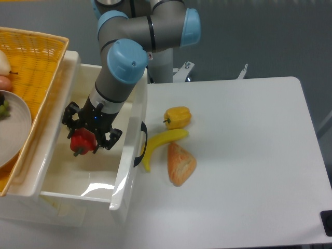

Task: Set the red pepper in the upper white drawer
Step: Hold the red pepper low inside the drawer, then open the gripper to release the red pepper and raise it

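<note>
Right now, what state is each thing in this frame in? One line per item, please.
Small glossy red pepper: held in the pincer, over the drawer's inside.
Pincer: shut on the pepper.
Large white plastic drawer: pulled open.
Yellow bell pepper: lying on the table.
Yellow banana: lying on the table, against the bread.
Orange-tan bread piece: lying on the table.

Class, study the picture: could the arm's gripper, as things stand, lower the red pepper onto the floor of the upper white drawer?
Probably yes. The gripper holds the red pepper over the open upper white drawer, and the floor below looks bare.
</note>
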`<state>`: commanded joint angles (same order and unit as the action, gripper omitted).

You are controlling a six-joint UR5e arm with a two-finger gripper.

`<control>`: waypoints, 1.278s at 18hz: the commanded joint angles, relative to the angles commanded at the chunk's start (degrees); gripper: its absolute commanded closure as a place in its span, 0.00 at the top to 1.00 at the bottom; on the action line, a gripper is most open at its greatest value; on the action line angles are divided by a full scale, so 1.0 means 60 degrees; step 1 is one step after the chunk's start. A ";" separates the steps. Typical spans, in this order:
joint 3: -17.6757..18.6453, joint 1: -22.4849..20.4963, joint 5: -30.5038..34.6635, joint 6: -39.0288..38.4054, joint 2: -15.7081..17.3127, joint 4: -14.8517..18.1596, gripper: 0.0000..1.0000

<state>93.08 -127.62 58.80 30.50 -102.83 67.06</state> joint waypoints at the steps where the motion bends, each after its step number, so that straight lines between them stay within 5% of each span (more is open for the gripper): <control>1: 0.0000 0.0000 0.0000 0.0015 -0.0015 0.0000 0.65; 13: 0.0015 0.0015 0.0015 0.0015 -0.0015 0.0000 0.68; 23: -0.0029 0.0190 0.0337 0.0015 -0.0059 -0.0015 0.81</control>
<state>92.90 -126.47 60.82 30.59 -103.18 66.97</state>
